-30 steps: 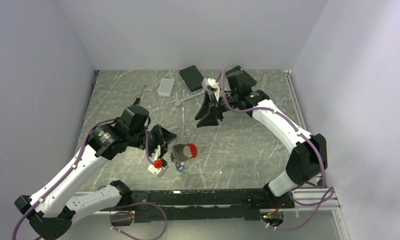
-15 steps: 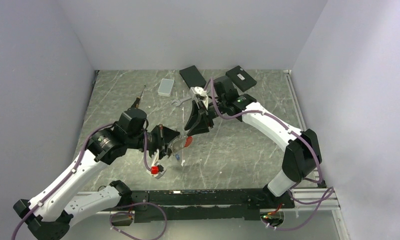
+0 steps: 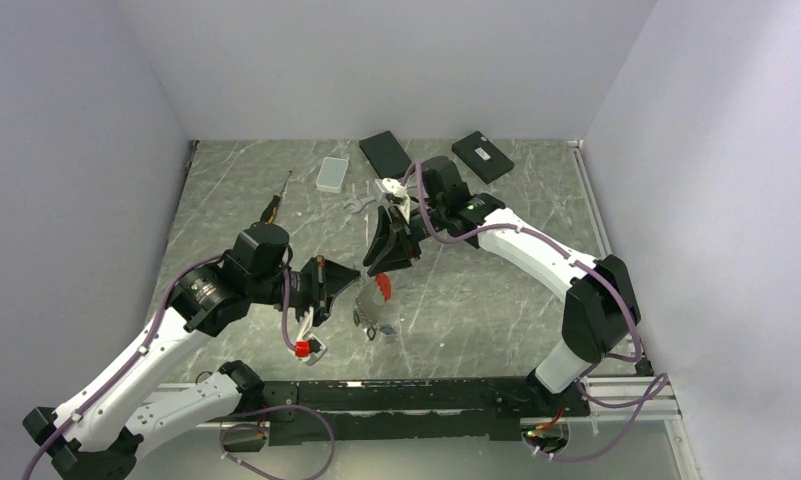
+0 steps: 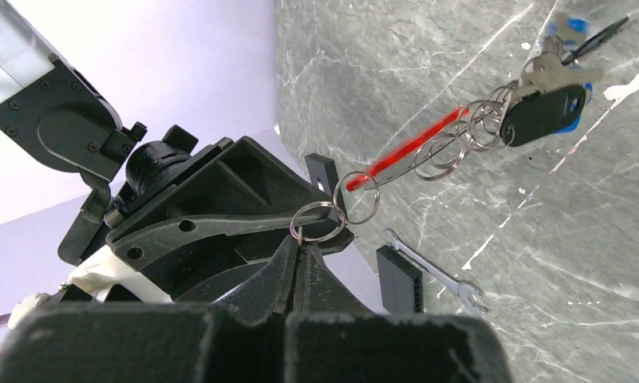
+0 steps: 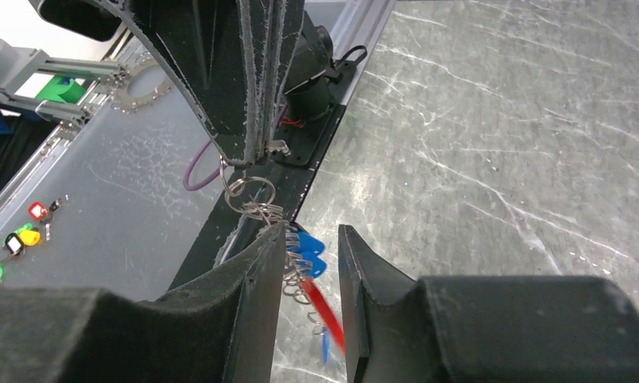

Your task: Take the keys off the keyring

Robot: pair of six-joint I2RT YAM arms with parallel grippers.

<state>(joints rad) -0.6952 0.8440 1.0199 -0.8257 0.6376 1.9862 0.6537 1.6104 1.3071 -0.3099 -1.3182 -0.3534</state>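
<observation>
My left gripper (image 4: 301, 244) is shut on a thin grey ring (image 4: 317, 221) at the end of a chain of rings. The chain hangs off the table, running to the red keyring (image 4: 412, 147) and the keys (image 4: 552, 73) with blue heads beside a black fob. My right gripper (image 5: 309, 234) reaches toward the chain from the side, its jaws apart with rings, blue key heads (image 5: 309, 244) and the red keyring (image 5: 329, 316) beyond their tips. In the top view the left gripper (image 3: 351, 281) and right gripper (image 3: 387, 263) meet over mid-table, with the keyring (image 3: 382, 287) and the keys (image 3: 370, 321) dangling below.
A silver wrench (image 3: 357, 204) lies behind the right gripper, and a screwdriver (image 3: 276, 201) lies at the left. A small white box (image 3: 331, 174) and two black boxes (image 3: 383, 153) (image 3: 482, 155) sit near the back wall.
The right gripper came forward and left from the wrench to the keyring, its jaws narrowing. The left gripper turned, and the bunch hangs from it alone.
</observation>
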